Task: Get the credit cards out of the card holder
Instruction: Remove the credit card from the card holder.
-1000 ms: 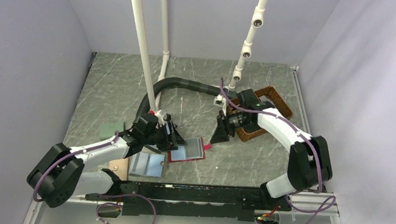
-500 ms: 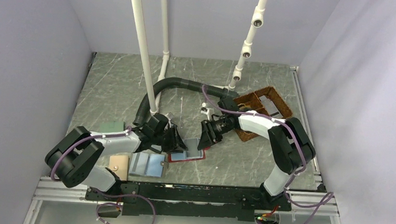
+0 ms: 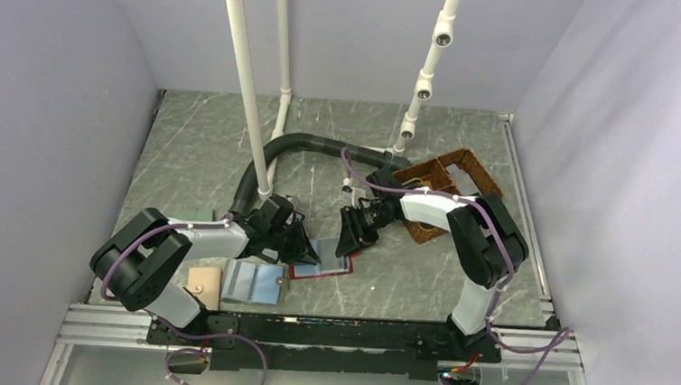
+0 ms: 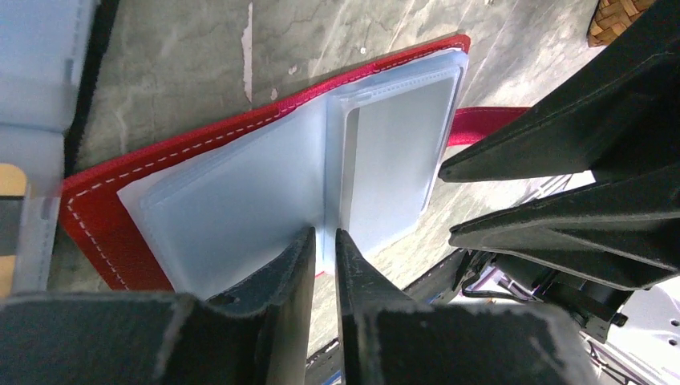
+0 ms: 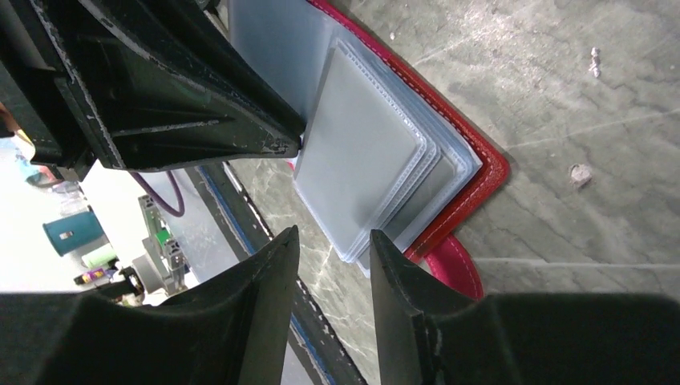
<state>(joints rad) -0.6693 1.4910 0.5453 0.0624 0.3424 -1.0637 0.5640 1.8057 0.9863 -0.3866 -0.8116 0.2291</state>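
Note:
The red card holder (image 3: pixel 330 264) lies open on the table, its translucent blue-grey sleeves fanned out, the red pull tab (image 4: pixel 485 122) at its right. It also shows in the left wrist view (image 4: pixel 104 241) and in the right wrist view (image 5: pixel 481 172). My left gripper (image 3: pixel 307 249) (image 4: pixel 325 234) is shut on the fold of the sleeves. My right gripper (image 3: pixel 347 245) (image 5: pixel 335 233) is open just above the sleeves' outer corner, near the tab (image 5: pixel 449 269). No credit card shows plainly; the sleeves look grey and blank.
A grey-blue folding wallet (image 3: pixel 254 282) and a tan card (image 3: pixel 206 283) holder lie left of the red holder. A green pad (image 3: pixel 192 218) sits further left. A brown woven basket (image 3: pixel 451 173) stands at the back right. A black corrugated hose (image 3: pixel 309 143) and white pipes (image 3: pixel 246 86) rise behind.
My right gripper has swung left from the basket to the holder's right edge. My left gripper has lowered onto the sleeves and closed on their fold.

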